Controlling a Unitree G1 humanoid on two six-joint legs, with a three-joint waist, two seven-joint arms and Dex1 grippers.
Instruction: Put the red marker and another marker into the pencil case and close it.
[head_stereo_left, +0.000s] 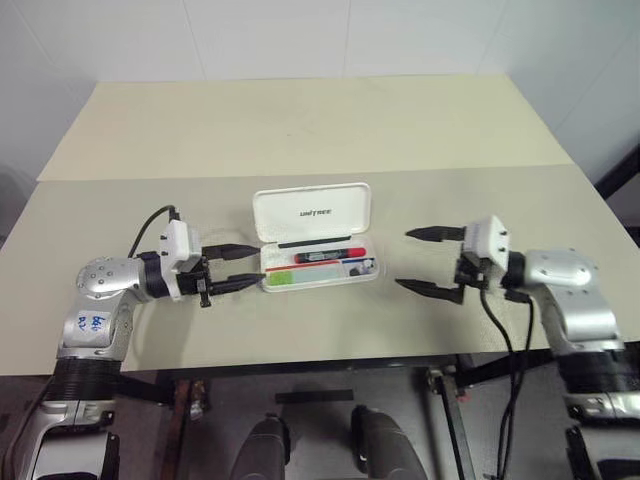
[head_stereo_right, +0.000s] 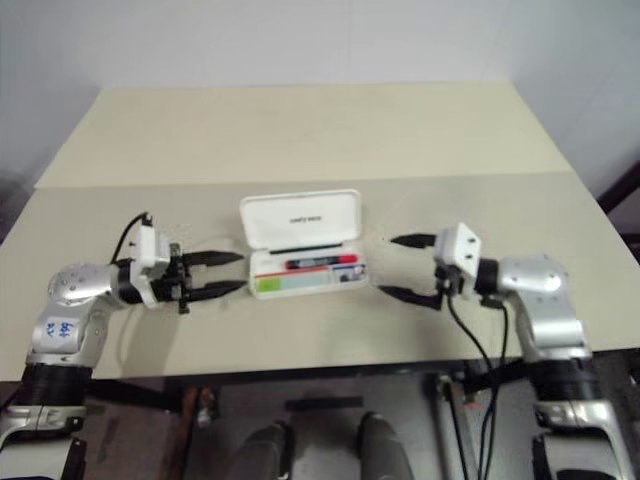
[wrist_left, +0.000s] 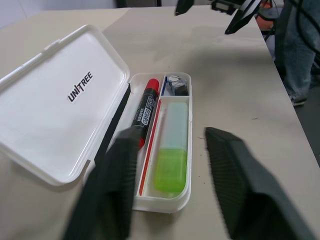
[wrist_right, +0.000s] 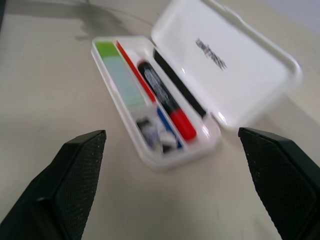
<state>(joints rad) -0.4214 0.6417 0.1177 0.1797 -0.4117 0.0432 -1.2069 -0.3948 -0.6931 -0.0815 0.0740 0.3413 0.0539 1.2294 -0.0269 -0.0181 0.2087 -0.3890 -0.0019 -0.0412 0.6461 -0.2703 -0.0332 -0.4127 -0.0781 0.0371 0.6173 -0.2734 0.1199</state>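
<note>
Your left hand (head_stereo_left: 233, 266) sits level at the near-left end of the pencil case (head_stereo_left: 315, 235), its two fingers partly parted and holding nothing; the lower fingertip looks to touch the tray's end, though the head views are too coarse to be sure. Your right hand (head_stereo_left: 428, 261) hangs off the case's other end, well apart from it, fingers spread wide and empty.

Between the hands the case lies on the bench (head_stereo_left: 300, 130) with its lid standing open, lettering toward you. The red marker (wrist_left: 145, 110) lies in the long slot next to the hinge, red cap toward the right hand. The green marker (wrist_left: 171, 155) lies in the outer slot beside it, across the thin divider, green end toward the left hand. A small dark item (wrist_left: 175, 85) occupies the end pocket.

Both markers appear stowed, so the step in hand is closing. The next move calls for one hand behind the lid's upper edge to tip it forward, the other steadying the tray, then pressing down until the lid seats.
</note>
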